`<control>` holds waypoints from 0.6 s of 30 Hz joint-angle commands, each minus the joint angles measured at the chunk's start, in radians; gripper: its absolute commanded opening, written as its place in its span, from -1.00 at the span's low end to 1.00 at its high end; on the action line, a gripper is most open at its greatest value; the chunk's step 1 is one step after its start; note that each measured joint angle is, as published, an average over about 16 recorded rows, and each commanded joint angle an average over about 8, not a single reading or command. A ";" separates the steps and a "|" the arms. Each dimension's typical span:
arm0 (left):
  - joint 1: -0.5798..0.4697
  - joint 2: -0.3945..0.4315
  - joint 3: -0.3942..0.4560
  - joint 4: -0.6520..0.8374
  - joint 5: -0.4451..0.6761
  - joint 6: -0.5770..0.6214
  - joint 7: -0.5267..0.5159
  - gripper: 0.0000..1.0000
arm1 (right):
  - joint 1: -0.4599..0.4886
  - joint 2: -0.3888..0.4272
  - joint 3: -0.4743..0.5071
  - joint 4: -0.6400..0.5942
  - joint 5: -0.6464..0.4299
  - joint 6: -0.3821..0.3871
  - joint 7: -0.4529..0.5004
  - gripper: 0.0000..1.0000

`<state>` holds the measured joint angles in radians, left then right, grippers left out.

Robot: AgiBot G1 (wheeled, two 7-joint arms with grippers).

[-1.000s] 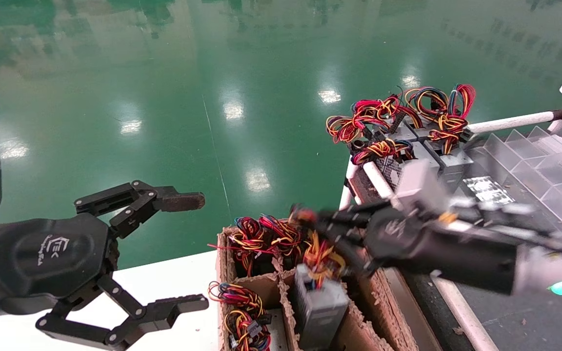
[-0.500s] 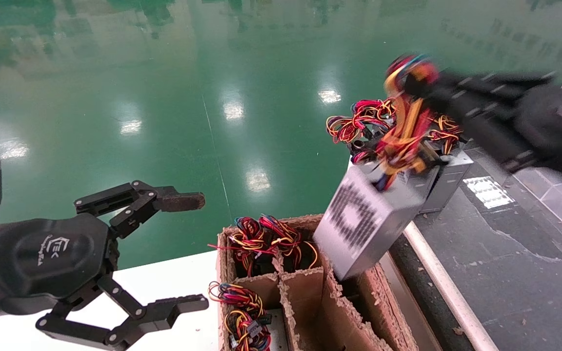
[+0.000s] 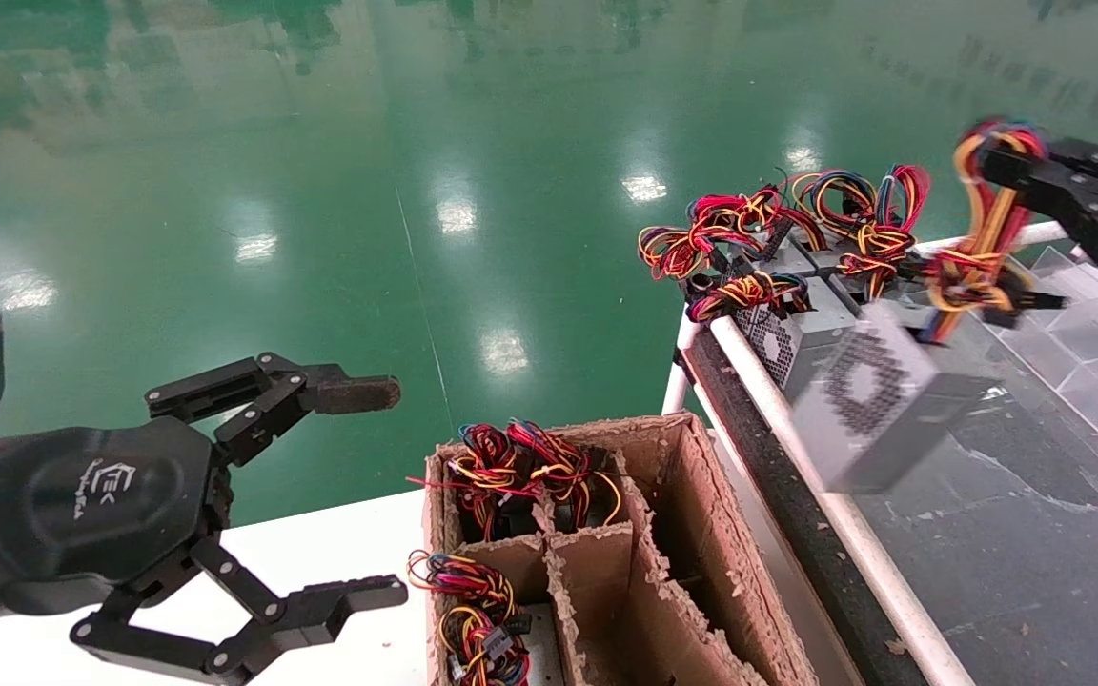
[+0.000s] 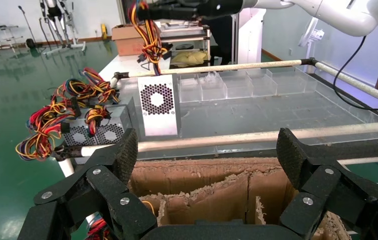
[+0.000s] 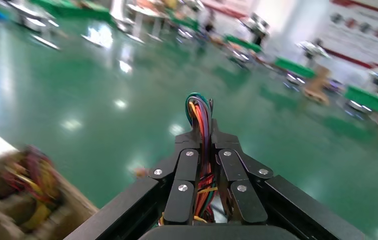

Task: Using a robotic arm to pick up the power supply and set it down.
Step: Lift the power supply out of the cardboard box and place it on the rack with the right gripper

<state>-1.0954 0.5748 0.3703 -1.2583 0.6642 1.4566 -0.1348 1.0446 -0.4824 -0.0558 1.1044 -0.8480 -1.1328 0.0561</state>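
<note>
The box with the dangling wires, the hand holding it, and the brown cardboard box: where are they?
power supply (image 3: 878, 405), head view, on its honeycomb vent face.
right gripper (image 5: 206, 131), right wrist view, between fingertips pinching the wires.
cardboard box (image 3: 701, 495), head view, on its torn right wall.

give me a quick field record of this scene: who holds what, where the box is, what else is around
right pincer: shut on the wires of the power supply
power supply: hanging by its wires, tilted, over the dark conveyor
left pincer: open, idle above the white table
carton: divided cardboard, some cells hold wired units, near cell empty
other units: grouped at the conveyor's far end
clear trays: on the conveyor's far right
</note>
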 commanded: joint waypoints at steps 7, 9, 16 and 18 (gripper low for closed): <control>0.000 0.000 0.000 0.000 0.000 0.000 0.000 1.00 | 0.007 0.008 0.002 -0.089 -0.074 0.087 -0.063 -1.00; 0.000 0.000 0.000 0.000 0.000 0.000 0.000 1.00 | 0.017 0.000 -0.004 -0.107 -0.095 0.113 -0.079 -1.00; 0.000 0.000 0.000 0.000 0.000 0.000 0.000 1.00 | 0.081 -0.054 -0.044 -0.181 -0.176 0.181 -0.121 -1.00; 0.000 0.000 0.000 0.000 0.000 0.000 0.000 1.00 | 0.107 -0.073 -0.060 -0.207 -0.197 0.190 -0.130 -1.00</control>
<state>-1.0955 0.5748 0.3704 -1.2583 0.6641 1.4565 -0.1347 1.1582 -0.5589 -0.1188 0.8890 -1.0426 -0.9552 -0.0680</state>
